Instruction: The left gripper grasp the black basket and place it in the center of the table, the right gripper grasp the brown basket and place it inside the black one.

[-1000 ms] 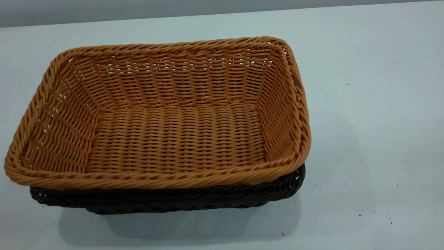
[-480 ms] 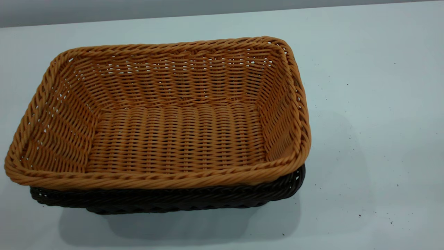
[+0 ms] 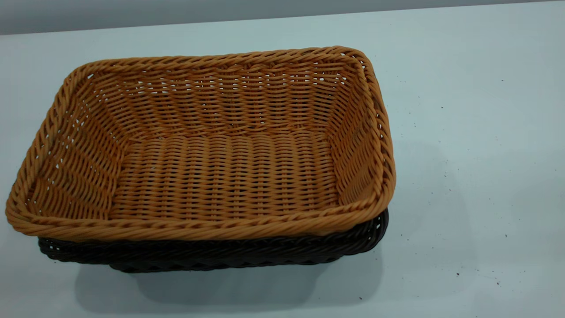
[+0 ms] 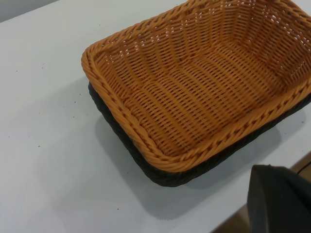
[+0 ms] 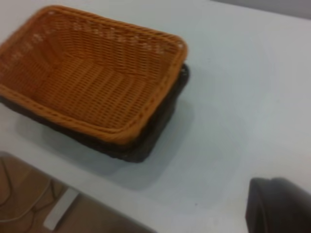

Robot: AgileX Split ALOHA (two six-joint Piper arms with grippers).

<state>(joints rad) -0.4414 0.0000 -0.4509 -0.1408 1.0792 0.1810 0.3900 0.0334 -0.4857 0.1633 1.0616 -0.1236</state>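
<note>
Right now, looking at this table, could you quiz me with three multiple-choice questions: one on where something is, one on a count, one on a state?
1. Where is the brown basket?
A. Beside the black one
B. Nested inside the black basket
C. Upside down on the table

2. How many baskets are there?
A. One
B. Two
C. Three

3. What does the brown basket hold?
A. Nothing
B. Fruit
C. A cloth

Answers:
1 B: black wicker rims it from beneath.
2 B: only one brown, one black.
3 A: its woven floor is bare.
</note>
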